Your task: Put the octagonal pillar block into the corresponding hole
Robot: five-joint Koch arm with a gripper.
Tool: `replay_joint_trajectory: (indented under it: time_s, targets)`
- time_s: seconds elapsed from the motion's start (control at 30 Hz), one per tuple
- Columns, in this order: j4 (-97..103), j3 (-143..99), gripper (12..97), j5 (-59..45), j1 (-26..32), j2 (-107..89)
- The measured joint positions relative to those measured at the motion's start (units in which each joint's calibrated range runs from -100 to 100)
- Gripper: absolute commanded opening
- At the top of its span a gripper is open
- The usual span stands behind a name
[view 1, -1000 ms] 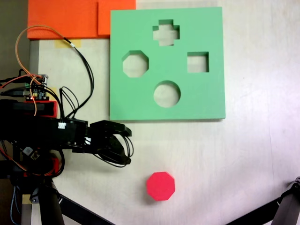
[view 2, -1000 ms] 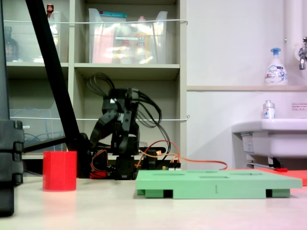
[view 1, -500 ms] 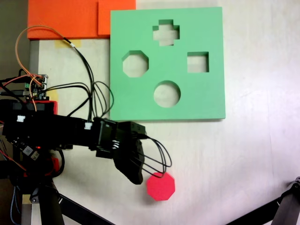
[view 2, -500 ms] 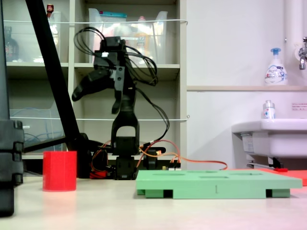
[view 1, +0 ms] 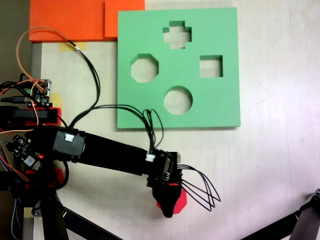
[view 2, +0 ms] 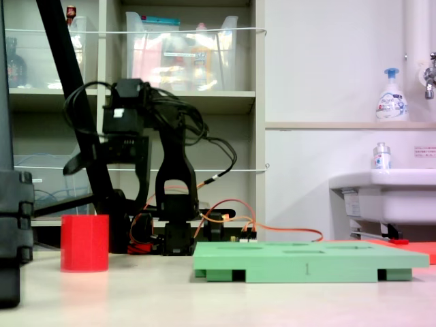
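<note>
Block (view 1: 181, 199), red and octagonal, is seen at lower centre, directly beneath the claw (view 1: 169, 206); claw is open; octagonal hole (view 1: 144, 68) lies upper left.

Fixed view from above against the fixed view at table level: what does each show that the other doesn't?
From above alone: the eight-sided cutout in the flat green foam board, the orange foam sheets, and the gripper overlapping the bright red octagonal foam block. At table level alone: the clear gap between gripper and block top, the shelves and the white sink. Shared: the block, the board and the black arm.
</note>
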Motion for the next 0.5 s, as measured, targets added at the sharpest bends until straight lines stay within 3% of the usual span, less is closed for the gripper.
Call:
replay_joint_trajectory:
  time_s: [0.5]
  targets:
    - [0.0,1.3,90.6,-3.0,-3.0,13.7]
